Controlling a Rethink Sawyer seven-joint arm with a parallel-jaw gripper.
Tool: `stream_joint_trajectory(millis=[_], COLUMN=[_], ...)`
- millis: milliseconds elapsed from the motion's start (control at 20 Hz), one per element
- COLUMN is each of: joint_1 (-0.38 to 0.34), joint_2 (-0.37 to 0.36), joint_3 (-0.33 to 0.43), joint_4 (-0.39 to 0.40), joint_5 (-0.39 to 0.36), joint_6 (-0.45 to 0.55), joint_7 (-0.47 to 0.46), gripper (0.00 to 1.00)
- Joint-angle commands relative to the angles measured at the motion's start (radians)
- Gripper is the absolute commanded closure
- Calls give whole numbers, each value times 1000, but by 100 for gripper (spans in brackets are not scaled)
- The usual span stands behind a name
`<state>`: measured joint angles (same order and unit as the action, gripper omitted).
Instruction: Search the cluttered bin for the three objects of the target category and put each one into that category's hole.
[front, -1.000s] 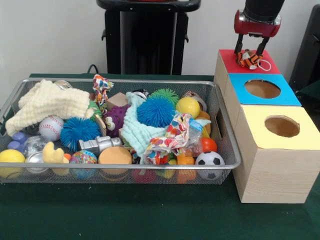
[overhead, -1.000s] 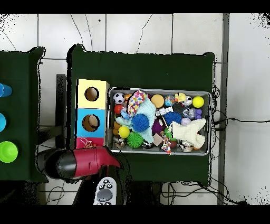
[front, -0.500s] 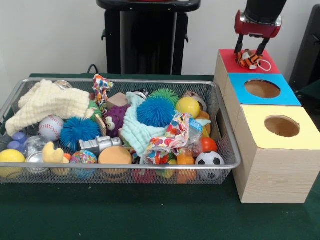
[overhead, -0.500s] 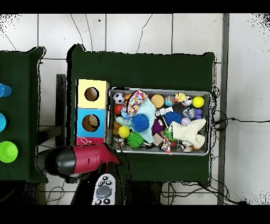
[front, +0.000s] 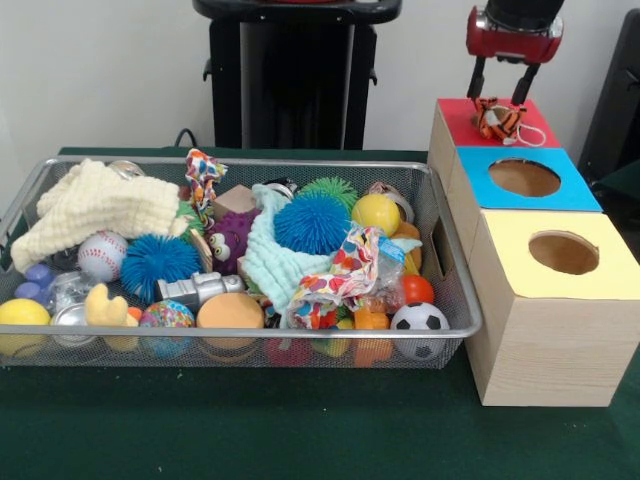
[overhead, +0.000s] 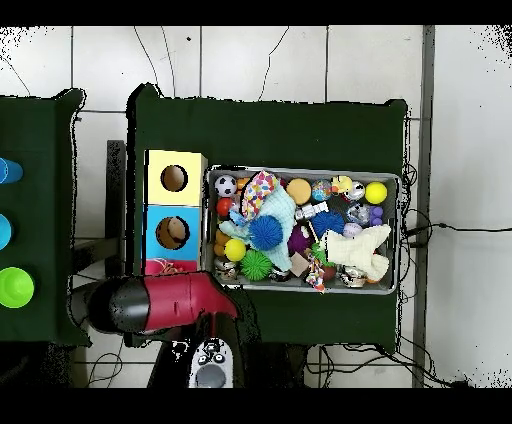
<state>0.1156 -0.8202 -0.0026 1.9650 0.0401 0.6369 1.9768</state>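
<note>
**Q:** What did the front view show?

**A:** At the upper right of the frame the gripper hung with its fingers spread wide, gripping nothing. Directly under them an orange striped toy lay on the red-topped box. Just below stood the blue-topped box with its hole, then the yellow-topped box at lower right. The wire-mesh bin filled the left and centre of the frame, beside the boxes. Inside it, a pale yellow duck sat at lower left, between a yellow ball and a multicoloured ball. A cream knitted cloth covered the upper left corner. Two blue puffballs, a green puffball, a mint cloth and a patterned cloth crowded the middle and hid whatever lay beneath. A soccer ball rested in the lower right corner.

**Q:** And the overhead view?

**A:** The red arm lay at lower left and covered most of the red-topped box, so the fingers could not be seen there. The hole was left of centre, the bin to its right, and the duck near the bin's upper edge. Two blue cups and a green one stood at the far left edge.
</note>
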Motion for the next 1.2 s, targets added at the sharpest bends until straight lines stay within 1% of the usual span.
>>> stream_joint_trajectory(millis=[50, 250, 400, 500, 600, 700, 800, 900, 1000, 1050, 1200], joint_1=[-61, -57, -47, -34, -18, -5, 0, -2, -23, -44, -78], joint_2=[-171, -197, -193, -177, -152, -128, -113, -104, -68, -47, -3], joint_3=[61, 56, 41, 26, 13, 2, -3, -9, -7, 5, 11], joint_4=[7, -2, -1, 5, 15, 21, 20, 6, -12, -11, -23], joint_5=[61, 72, 85, 91, 88, 82, 79, 69, 51, 49, 27], joint_6=[137, 164, 135, 92, 29, -17, -38, -35, -59, -81, -125], joint_7=[51, 78, 121, 158, 190, 208, 208, 195, 163, 139, 101], gripper=[0, 0, 0, 0, 0, 0, 0, 0, 0, 0, 0])
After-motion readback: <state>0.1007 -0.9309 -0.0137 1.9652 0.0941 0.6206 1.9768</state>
